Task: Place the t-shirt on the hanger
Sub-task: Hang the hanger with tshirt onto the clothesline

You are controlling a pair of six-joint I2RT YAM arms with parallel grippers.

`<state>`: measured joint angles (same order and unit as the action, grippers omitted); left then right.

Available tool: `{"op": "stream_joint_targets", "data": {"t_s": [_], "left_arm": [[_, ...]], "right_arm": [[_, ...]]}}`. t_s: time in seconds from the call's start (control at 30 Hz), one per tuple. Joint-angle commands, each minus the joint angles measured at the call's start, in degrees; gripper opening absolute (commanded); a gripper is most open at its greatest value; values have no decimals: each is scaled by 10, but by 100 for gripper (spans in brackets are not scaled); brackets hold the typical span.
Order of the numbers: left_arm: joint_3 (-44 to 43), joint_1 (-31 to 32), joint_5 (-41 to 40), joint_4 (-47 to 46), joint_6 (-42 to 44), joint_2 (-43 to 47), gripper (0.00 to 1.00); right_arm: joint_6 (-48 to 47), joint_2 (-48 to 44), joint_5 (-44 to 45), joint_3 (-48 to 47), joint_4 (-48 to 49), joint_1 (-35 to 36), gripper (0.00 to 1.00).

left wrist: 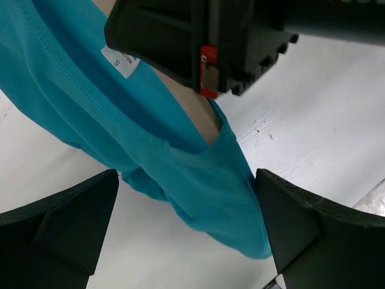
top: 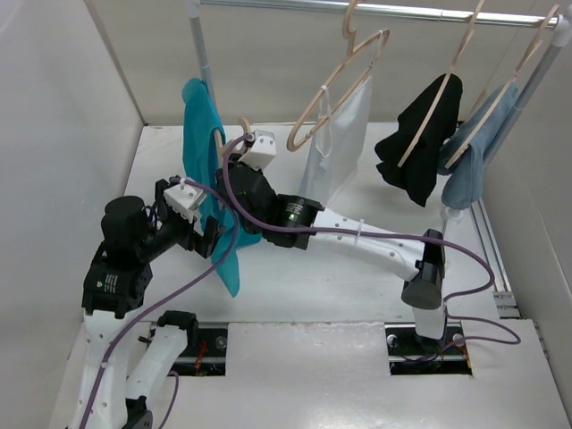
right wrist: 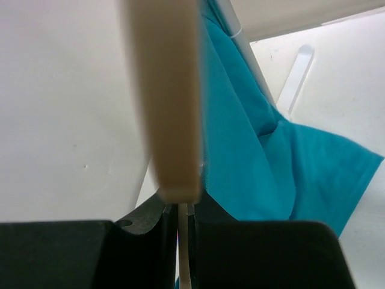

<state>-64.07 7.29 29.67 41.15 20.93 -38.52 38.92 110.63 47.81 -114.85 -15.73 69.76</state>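
Observation:
The teal t-shirt (top: 204, 134) hangs draped over the pale wooden hanger (top: 244, 126), whose body is mostly hidden under the cloth. My right gripper (top: 235, 167) is shut on the hanger; in the right wrist view the wooden bar (right wrist: 165, 90) runs down between the shut jaws (right wrist: 186, 208), with the t-shirt (right wrist: 258, 150) to its right. My left gripper (top: 213, 239) is open at the shirt's lower part. In the left wrist view the teal cloth (left wrist: 180, 156) hangs between the wide-open fingers (left wrist: 186, 229), touching neither pad clearly. The hanger's wood (left wrist: 195, 111) shows through the collar.
A metal rail (top: 384, 11) crosses the back on a rack pole (top: 204, 54). On it hang a wooden hanger with white cloth (top: 344, 143), a black garment (top: 420, 143) and a grey-blue cloth (top: 469, 165). White walls close the left and back.

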Motion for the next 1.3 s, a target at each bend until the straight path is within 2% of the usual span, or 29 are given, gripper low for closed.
{"op": "stream_joint_targets", "data": {"t_s": [0.0,0.17,0.3,0.37,0.4,0.43,0.47,0.6,0.63,0.67,0.7,0.93,0.97,1.27], "left_arm": [[9,-3,-20,-37,-20,-3,95],[-17,-3,53,25,65,-10,99],[-45,-3,38,98,128,-33,98],[-24,-3,8,83,150,-26,93],[-8,-3,-45,69,150,-19,90],[16,-3,-67,60,150,-11,81],[25,-3,-82,46,155,6,76],[51,-3,-87,40,174,36,66],[61,4,-81,40,174,36,57],[68,4,-90,40,174,36,57],[73,10,-99,33,174,42,46],[71,21,-117,33,166,67,8],[63,21,-126,33,166,67,0],[0,32,-113,68,143,113,0]], "right_arm": [[70,-31,62,0,25,6,0],[70,-31,62,-11,25,11,0],[70,-37,67,-11,39,32,0],[70,-30,67,-22,47,38,0],[70,-30,67,-22,47,43,0],[70,-30,67,-29,41,43,0],[70,-30,67,-29,41,43,0],[100,-50,87,8,46,57,0],[113,-50,87,15,47,62,0],[114,-50,87,23,47,62,0],[120,-50,87,23,47,62,0],[133,-50,101,29,47,80,0],[141,-50,101,35,41,86,0],[141,-45,113,41,-10,110,0]]}}
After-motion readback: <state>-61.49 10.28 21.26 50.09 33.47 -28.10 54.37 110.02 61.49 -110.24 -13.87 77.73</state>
